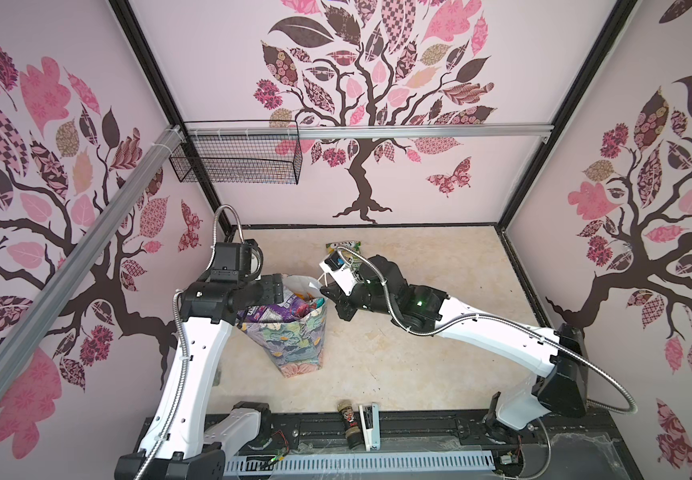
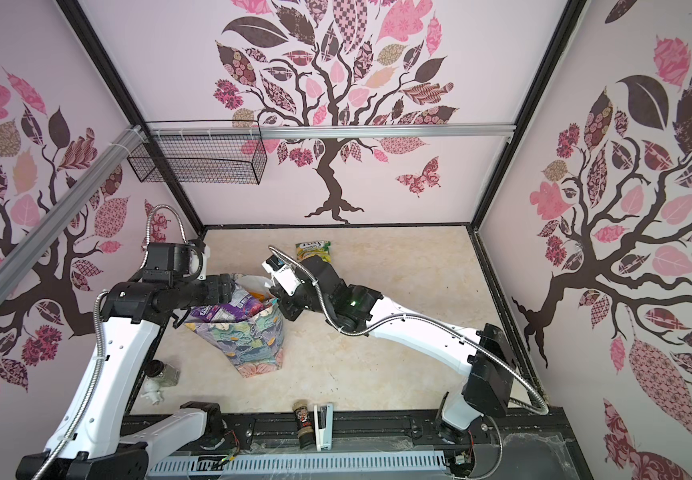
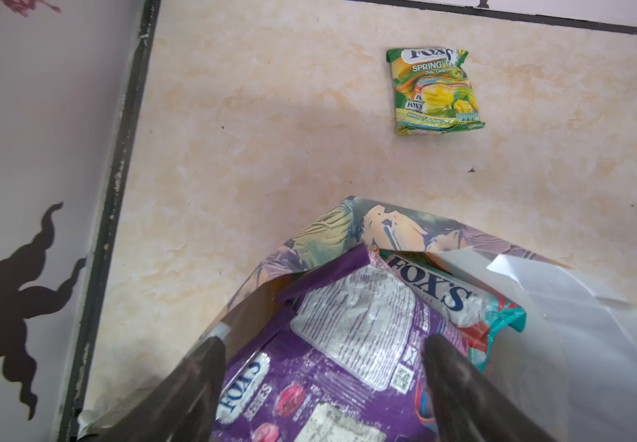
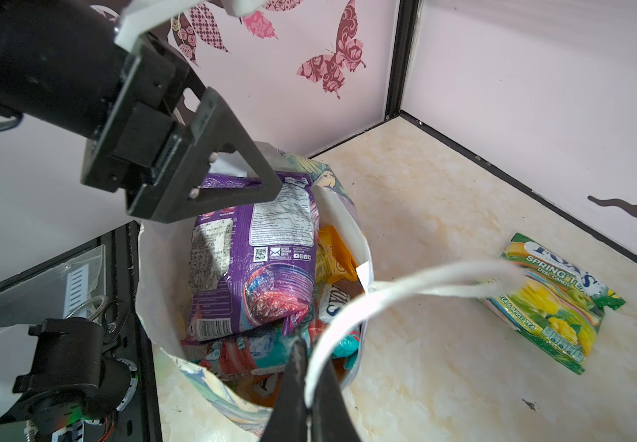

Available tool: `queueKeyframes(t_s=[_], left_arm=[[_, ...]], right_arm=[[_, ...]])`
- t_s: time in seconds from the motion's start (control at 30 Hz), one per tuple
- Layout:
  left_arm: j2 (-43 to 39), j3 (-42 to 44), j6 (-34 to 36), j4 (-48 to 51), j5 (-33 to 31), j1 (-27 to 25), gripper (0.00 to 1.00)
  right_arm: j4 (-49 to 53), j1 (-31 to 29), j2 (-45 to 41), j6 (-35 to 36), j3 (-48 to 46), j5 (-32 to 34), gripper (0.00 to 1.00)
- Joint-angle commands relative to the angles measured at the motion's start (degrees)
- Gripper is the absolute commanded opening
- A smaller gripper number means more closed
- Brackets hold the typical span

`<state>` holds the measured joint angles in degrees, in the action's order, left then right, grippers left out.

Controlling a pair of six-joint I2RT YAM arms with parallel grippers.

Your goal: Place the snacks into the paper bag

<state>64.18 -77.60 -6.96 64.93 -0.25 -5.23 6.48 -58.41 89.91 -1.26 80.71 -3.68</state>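
Nearest the lens in both top views ran a slotted cable duct (image 1: 356,461), with a spice jar (image 1: 346,422) and a stapler (image 1: 368,426) lying side by side just behind it, well apart from the work. On the worktop (image 1: 419,340), a mottled cream stone-look surface, the paper bag (image 1: 294,345) stood upright. The left end effector (image 1: 281,293) was over its mouth and the right end effector (image 1: 329,293) was at its rim. One green-yellow packet (image 2: 313,251) lay alone near the back wall. Pale walls (image 1: 273,199) with pink-and-brown tree decals boxed the cell, and a wire basket (image 1: 236,160) hung from a rail (image 1: 419,133). From the left wrist, the dark fingers (image 3: 202,382) stood wide apart and gripped nothing. A purple packet (image 3: 328,363) lay loose below them atop a teal packet (image 3: 500,317), likely a drop position. From the right wrist, the right jaws were pinched shut on the bag's white cord handle (image 4: 405,283), probably to hold the mouth wide and steady the bag. With one packet outside, the job looked nearly done.
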Motion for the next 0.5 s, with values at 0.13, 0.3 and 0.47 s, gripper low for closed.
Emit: queueKeyframes(t_s=[0.13, 0.3, 0.47], left_arm=[[1.0, 3.2, 0.1, -6.0, 7.8, 0.2, 0.52], [3.0, 3.2, -0.2, -4.7, 1.6, 0.2, 0.41], [2.9, 3.7, -1.5, -2.4, -3.6, 0.7, 0.32]], right_arm=[[-4.9, 0.1, -5.4, 0.8, 0.8, 0.4, 0.00], [-5.0, 0.1, -5.7, 0.9, 0.6, 0.6, 0.00], [-5.0, 0.1, -5.4, 1.0, 0.6, 0.7, 0.00]])
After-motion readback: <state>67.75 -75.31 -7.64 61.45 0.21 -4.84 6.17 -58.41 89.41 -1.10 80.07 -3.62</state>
